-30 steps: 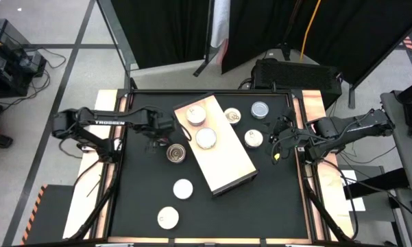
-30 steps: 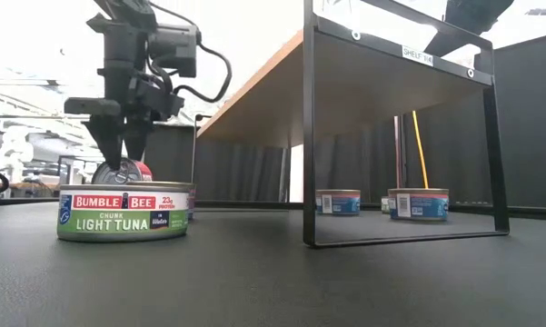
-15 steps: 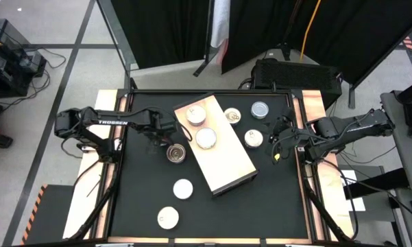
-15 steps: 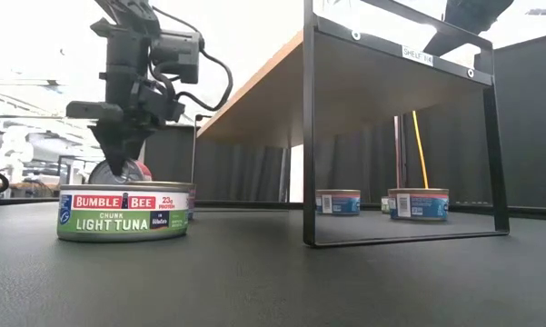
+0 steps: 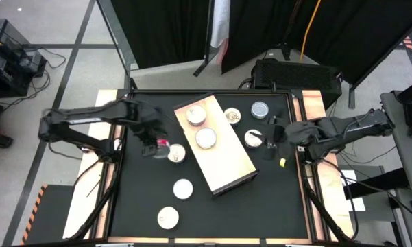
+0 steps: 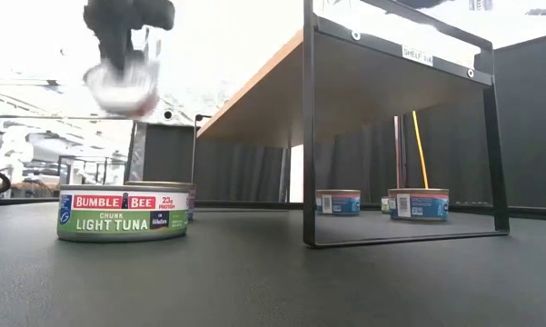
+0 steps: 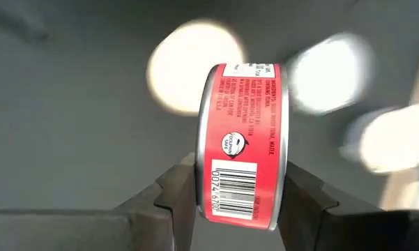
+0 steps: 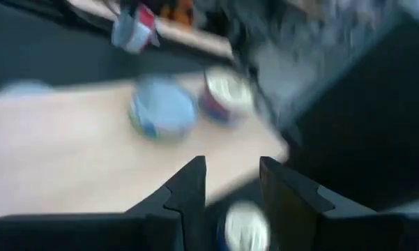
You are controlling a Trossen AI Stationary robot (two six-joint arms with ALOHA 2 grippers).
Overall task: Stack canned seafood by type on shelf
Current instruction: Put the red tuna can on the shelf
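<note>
My left gripper [image 5: 156, 147] hangs left of the light-wood shelf [image 5: 226, 161], shut on a red-labelled tin [image 7: 242, 139] of the canned seafood. The low view shows this tin [image 6: 120, 80] blurred, high above the table. Two tins [image 5: 195, 114] [image 5: 206, 137] sit on the shelf top. Others rest on the black table: two [image 5: 233, 115] [image 5: 260, 109] at the far side, one [image 5: 253, 138] right of the shelf, two [image 5: 183, 188] [image 5: 168, 217] nearer. My right gripper [image 8: 231, 185] is open and holds nothing; it hangs [image 5: 269, 137] right of the shelf. My left gripper pinches the red-labelled tin between its two fingers [image 7: 178, 192], one on each flat face. The tin's rim [image 7: 203, 174] shows beside one finger. The fingers come steeply from above. The tin stands on edge, its red side label toward the wrist camera, lifted clear of the table.
The shelf is a board on a black metal frame [image 6: 309, 136], with tins [image 6: 338, 202] [image 6: 418, 203] on the table beyond it. A green-labelled tuna tin [image 6: 123, 213] stands near the table's front edge. A small yellow piece [image 5: 282, 162] hangs by the right arm.
My left gripper has shut on the red-labelled tin, risen with it and rolled, so the tin now hangs on edge, clear of the table. My right gripper has tipped up toward level and rolled, drifting slightly toward the shelf.
</note>
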